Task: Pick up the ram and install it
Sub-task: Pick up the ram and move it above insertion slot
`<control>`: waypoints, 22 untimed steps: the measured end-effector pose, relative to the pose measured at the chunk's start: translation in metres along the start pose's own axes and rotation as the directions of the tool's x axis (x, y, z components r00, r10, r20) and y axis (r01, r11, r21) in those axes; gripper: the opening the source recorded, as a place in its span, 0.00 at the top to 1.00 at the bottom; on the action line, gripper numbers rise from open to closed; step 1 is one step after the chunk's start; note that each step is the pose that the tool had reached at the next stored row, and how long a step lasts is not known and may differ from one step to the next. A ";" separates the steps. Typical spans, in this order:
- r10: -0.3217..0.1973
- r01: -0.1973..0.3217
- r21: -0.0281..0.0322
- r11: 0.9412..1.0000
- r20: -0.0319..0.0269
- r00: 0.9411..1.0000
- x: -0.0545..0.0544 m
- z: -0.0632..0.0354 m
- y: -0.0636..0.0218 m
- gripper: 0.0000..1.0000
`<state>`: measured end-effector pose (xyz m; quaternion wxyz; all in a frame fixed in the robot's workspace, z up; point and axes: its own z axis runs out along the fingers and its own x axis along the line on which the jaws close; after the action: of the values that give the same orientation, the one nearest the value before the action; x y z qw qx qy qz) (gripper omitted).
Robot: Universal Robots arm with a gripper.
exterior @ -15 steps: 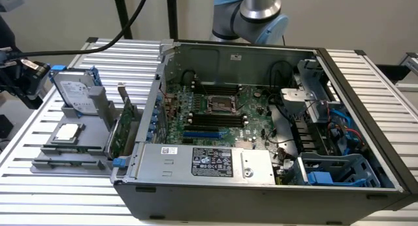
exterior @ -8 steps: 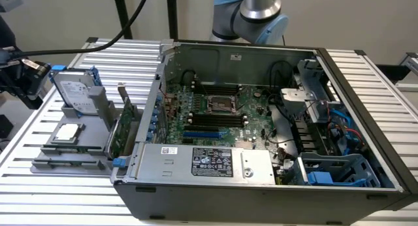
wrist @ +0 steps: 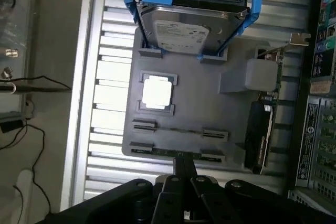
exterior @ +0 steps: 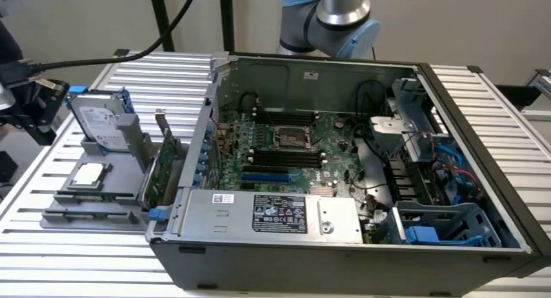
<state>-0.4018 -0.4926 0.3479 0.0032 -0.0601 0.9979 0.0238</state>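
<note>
End effector (wrist: 184, 163) near ram (wrist: 163, 151), one hard drive (wrist: 181, 32), one processor (wrist: 156, 92)

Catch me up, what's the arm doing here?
The arm's claw is over the gray parts tray next to the open PC case. It is closest to the ram, which lies in a slot at the tray's edge and has not been lifted. They don't touch. The motherboard's memory slots look empty. The hard drive, processor and expansion card also sit in the tray.
</note>
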 end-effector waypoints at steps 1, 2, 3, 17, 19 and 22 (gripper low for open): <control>-0.022 0.022 0.000 1.000 -0.001 1.000 0.000 0.0007 0.0000 1.00; -0.040 0.040 0.000 0.999 -0.002 0.999 0.000 0.0014 -0.0001 1.00; -0.058 0.058 -0.001 0.998 -0.003 0.998 0.000 0.0021 -0.0001 1.00; -0.307 0.307 -0.005 0.952 -0.014 0.952 0.000 0.0117 -0.0005 1.00; -0.341 0.341 -0.006 0.940 -0.016 0.940 0.000 0.0131 -0.0006 1.00; -0.393 0.393 -0.007 0.920 -0.018 0.920 0.000 0.0154 -0.0007 1.00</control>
<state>-0.4018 -0.4926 0.3325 -0.0017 -0.2590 0.9656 0.0239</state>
